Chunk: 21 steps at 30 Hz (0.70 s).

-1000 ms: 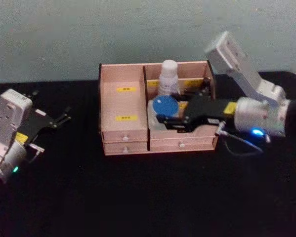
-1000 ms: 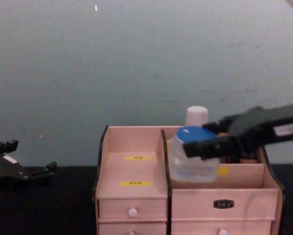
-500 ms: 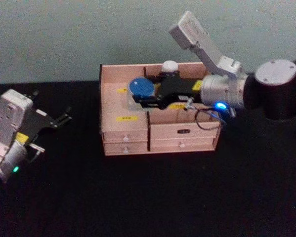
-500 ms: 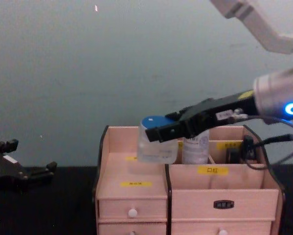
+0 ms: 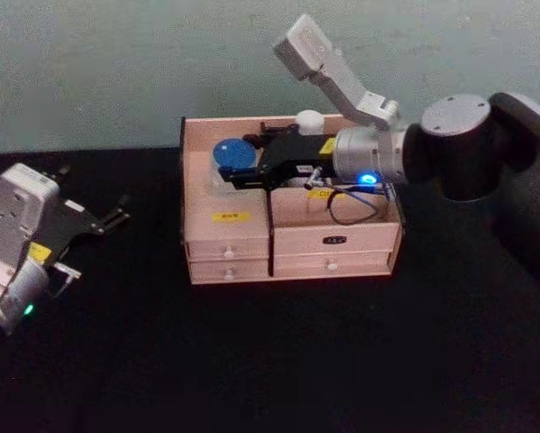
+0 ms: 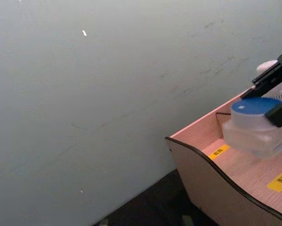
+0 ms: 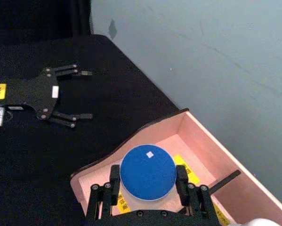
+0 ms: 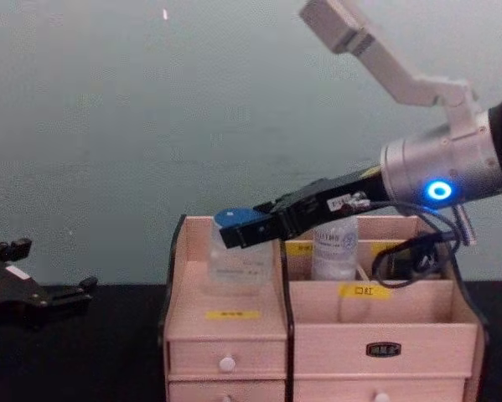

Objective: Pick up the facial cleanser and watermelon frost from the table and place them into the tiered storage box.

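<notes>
Nearest the robot lies a black table (image 5: 251, 361). On its left side the left claw (image 5: 107, 219) rests idle, its thin black fingers spread wide, well apart from the box.

Farther back, near the middle of the table, stands the tiered storage box (image 5: 229, 253), a pale wooden stepped organiser with small white-knobbed drawers along its front. Above its left compartment, toward the back tier, the right claw (image 5: 238, 171) is closed around the watermelon frost (image 5: 231, 154), a squat translucent jar with a blue lid. In the right wrist view the fingers (image 7: 113, 176) press on both sides of the jar just below the lid. In the chest view the jar is held up near the compartment's top rim, and its base does not touch the wood yet. Behind the claw, in the back right compartment, the facial cleanser (image 8: 333, 248) stands upright. A pale wall rises beyond.

Risks, as a judgement: if the claw lets go while the jar is above the shelf, the jar could drop, tip on the step edge, or roll to the lower tier. If the arm lowers too far, the fingers or the jar could hit the compartment's side wall or divider and shove the light box. The arm crosses close by the bottle, so pulling back carelessly could knock it over.

Writing: yellow labels (image 5: 231, 216) on the tiers carry dark print too small to read. A dark plate (image 8: 383, 348) on a right drawer and the bottle's print are also unreadable.
</notes>
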Motion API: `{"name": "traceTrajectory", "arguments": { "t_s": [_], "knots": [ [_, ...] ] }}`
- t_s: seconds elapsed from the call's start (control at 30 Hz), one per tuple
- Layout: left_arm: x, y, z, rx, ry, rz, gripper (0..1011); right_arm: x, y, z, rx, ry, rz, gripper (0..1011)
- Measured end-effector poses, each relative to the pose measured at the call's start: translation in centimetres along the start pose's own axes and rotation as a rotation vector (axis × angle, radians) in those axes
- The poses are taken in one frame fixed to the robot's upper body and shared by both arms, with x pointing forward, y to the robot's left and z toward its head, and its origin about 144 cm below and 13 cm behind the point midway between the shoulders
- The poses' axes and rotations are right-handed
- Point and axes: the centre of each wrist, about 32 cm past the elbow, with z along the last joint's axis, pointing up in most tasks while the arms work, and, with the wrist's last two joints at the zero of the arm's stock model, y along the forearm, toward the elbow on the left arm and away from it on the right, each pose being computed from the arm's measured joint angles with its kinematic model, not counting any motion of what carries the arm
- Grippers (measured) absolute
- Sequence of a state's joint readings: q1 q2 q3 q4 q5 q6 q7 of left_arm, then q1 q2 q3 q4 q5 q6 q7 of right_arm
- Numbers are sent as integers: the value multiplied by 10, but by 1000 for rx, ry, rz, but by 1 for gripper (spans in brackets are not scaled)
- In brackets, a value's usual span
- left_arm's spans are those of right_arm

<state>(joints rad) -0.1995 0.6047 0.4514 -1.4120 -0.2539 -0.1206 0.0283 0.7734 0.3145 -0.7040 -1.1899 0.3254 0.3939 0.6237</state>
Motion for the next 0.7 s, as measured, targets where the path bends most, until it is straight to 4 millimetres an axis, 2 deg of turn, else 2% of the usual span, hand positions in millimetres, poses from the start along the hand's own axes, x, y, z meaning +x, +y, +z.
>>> {"name": "traceTrajectory", "arguments": {
  "t_s": [0.4,0.7],
  "knots": [
    [0,0,0,0,0,0,1001,6,17,-5,-42,40,-3,720],
    [0,0,0,0,0,0,1001,6,20,-5,-58,34,0,720]
  ]
}}
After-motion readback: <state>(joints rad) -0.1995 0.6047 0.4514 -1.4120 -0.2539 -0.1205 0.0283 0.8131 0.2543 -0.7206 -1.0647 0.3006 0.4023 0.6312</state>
